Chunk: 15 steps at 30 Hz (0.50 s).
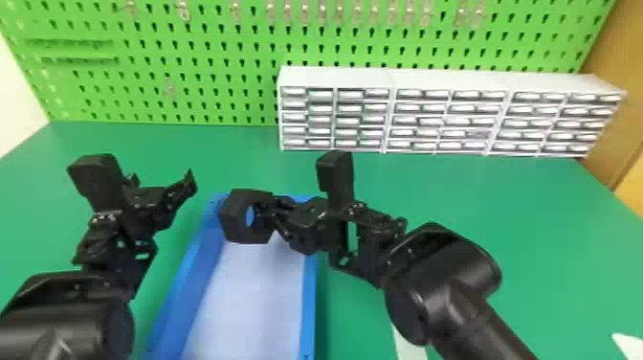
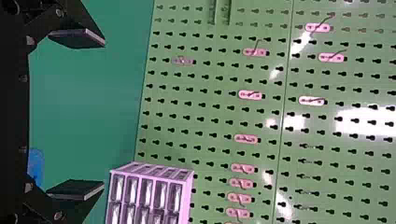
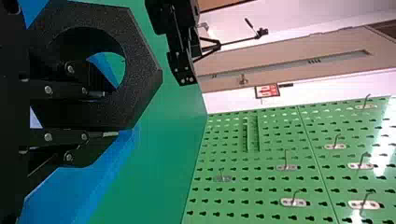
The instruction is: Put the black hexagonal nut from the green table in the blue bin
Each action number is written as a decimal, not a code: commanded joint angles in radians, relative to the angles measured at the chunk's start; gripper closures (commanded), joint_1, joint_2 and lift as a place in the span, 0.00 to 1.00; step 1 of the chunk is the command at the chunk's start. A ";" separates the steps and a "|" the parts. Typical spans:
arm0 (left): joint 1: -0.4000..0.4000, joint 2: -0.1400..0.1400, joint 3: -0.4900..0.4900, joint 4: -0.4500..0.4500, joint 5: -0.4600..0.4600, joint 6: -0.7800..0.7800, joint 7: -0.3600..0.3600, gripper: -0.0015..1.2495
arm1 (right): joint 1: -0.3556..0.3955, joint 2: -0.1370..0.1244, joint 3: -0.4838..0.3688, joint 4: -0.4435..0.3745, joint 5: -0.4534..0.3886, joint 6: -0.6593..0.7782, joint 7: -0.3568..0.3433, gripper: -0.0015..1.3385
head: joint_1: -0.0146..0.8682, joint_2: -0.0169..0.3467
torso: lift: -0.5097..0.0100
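Black hexagonal nut (image 1: 234,220): in the robot's grip, above the far end of the blue bin (image 1: 310,287), release outstanding. From where I stand, I report outward from the robot.

Nearest, the left arm (image 1: 62,306) stands to the left of the bin and the right arm (image 1: 440,268) to its right, angled inward. The right arm's slant appears chosen to bring its load over the bin's walls from the side. The bin lies lengthwise on the green counter (image 1: 454,191), its pale floor exposed, which should leave room for a drop.

Left pincer (image 1: 160,179): fingers spread, nothing between them, just left of the bin's far part. I judge it unneeded for this step and kept out of the way.

Right pincer (image 3: 102,114): closed on the nut's wall, one finger through the hole, the other against the outside. That hold likely guards against slipping, though the inner finger could snag on release. Advisable: lower the nut clear of the far rim, then open.

Beyond the bin, towards the right, the white drawer cabinet (image 1: 335,76); behind it, the green pegboard (image 1: 215,48).
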State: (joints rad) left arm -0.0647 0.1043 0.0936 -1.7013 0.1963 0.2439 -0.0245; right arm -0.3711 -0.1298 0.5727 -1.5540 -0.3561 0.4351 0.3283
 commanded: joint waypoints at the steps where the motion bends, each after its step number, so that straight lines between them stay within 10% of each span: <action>1: -0.001 0.000 0.000 0.000 0.000 0.000 0.000 0.16 | -0.002 0.002 0.004 0.006 0.000 -0.002 0.000 0.75 | 0.77 0.14 | 0.79; 15: -0.004 0.000 -0.003 0.000 0.000 0.000 0.000 0.16 | 0.000 0.002 0.010 0.011 -0.010 -0.002 0.000 0.60 | 0.77 0.14 | 0.79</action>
State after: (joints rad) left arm -0.0689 0.1043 0.0916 -1.7012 0.1963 0.2439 -0.0245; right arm -0.3727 -0.1269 0.5852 -1.5433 -0.3623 0.4325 0.3283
